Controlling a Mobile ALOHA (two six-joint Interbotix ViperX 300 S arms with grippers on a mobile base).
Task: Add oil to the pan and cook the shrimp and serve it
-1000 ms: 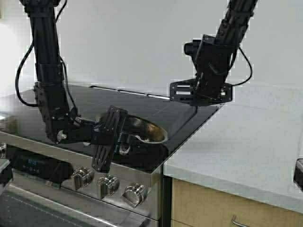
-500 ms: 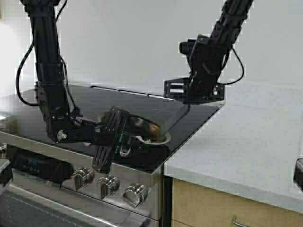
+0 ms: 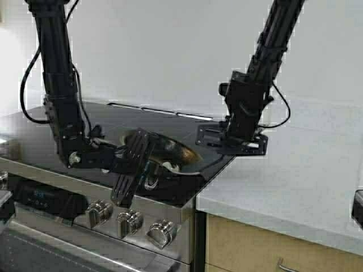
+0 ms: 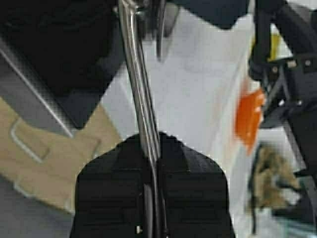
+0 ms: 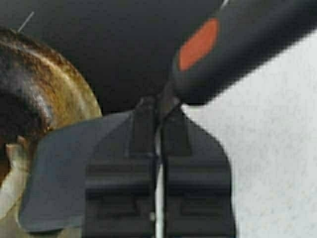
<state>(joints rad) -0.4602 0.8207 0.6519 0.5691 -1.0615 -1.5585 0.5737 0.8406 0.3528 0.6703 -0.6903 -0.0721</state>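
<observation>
Gripping one pan (image 3: 170, 153), left gripper (image 3: 148, 164) jaws clamp its handle; right gripper (image 3: 218, 148) pinches one spatula (image 5: 74, 173).

Black glass stove (image 3: 113, 122) with four knobs (image 3: 130, 222); pale countertop (image 3: 295, 170); possibly wooden cabinet (image 3: 255, 249) below.

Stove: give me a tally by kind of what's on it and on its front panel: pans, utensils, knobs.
round steel frying pan: 1
dark grey spatula: 1
silver stove knobs: 4
Total: 6
</observation>
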